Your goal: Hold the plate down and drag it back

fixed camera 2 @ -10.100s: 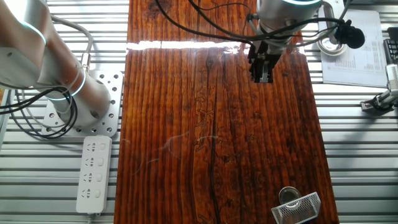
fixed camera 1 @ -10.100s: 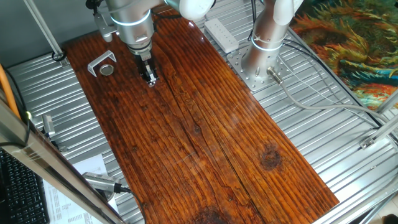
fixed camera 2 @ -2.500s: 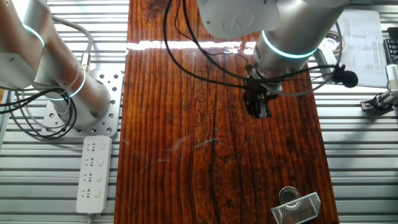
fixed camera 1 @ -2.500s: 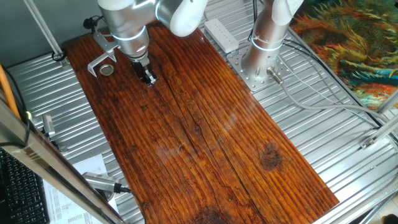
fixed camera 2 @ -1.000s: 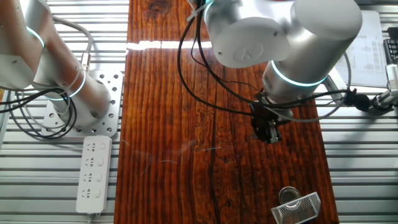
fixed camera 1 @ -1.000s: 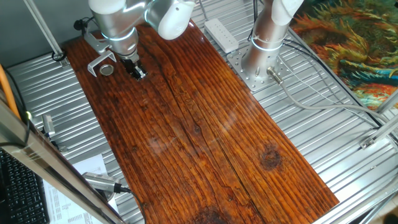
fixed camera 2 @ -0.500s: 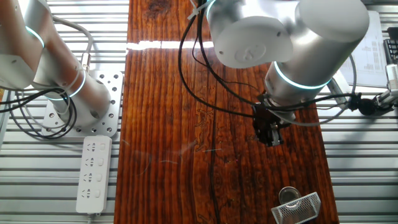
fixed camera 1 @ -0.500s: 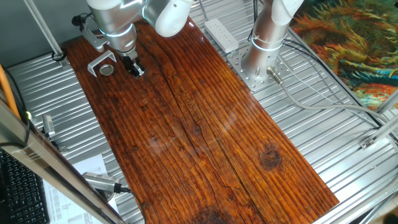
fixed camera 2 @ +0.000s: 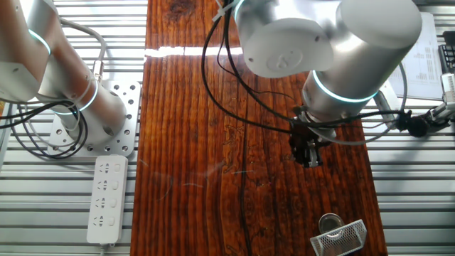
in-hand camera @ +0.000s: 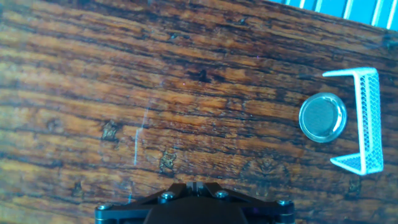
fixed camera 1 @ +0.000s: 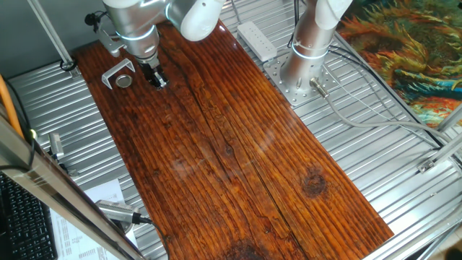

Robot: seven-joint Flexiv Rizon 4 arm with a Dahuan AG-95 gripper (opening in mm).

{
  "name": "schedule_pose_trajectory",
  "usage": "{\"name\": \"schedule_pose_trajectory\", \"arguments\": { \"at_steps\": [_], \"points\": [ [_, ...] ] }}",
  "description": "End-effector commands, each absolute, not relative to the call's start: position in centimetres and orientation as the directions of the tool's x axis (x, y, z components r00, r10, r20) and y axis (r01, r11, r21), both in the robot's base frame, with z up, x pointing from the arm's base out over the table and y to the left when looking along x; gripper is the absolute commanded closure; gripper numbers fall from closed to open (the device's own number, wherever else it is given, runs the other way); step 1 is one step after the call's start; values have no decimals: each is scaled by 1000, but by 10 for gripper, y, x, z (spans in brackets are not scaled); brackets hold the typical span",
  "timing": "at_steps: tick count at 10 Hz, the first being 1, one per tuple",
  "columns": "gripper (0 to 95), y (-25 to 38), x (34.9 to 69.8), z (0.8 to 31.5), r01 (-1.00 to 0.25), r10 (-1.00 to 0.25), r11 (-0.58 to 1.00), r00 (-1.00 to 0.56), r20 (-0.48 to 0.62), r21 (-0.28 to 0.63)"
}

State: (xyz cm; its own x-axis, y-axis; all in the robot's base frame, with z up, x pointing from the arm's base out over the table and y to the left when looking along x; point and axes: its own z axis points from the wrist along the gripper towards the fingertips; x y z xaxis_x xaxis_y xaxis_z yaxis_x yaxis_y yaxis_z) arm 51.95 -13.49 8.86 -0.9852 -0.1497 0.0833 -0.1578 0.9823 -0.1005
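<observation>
gripper (fixed camera 1: 157, 81): jaws look closed, view poor | plate (in-hand camera: 322, 117): at its 2 o'clock in hand view, inside bracket (in-hand camera: 360, 120)

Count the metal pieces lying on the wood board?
2: the plate near the board's corner, and the U-shaped bracket cupped around its far side. None seem hidden.

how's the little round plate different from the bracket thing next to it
The plate is a flat round disc lying on the wooden board; the bracket is an angular U that stands up from it.
The plate is solid, with a shiny rim and duller centre; the bracket's faces look meshed or perforated in the hand view.
The plate is smaller and sits inside the bracket's open side.
Both look metallic.
</observation>
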Motion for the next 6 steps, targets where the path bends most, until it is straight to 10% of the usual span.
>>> {"name": "schedule_pose_trajectory", "arguments": {
  "at_steps": [1,6],
  "points": [
    [950,-135,520,90,-153,-144,983,-985,93,-100],
    [950,-135,520,90,-106,-98,993,-986,135,-53]
  ]
}}
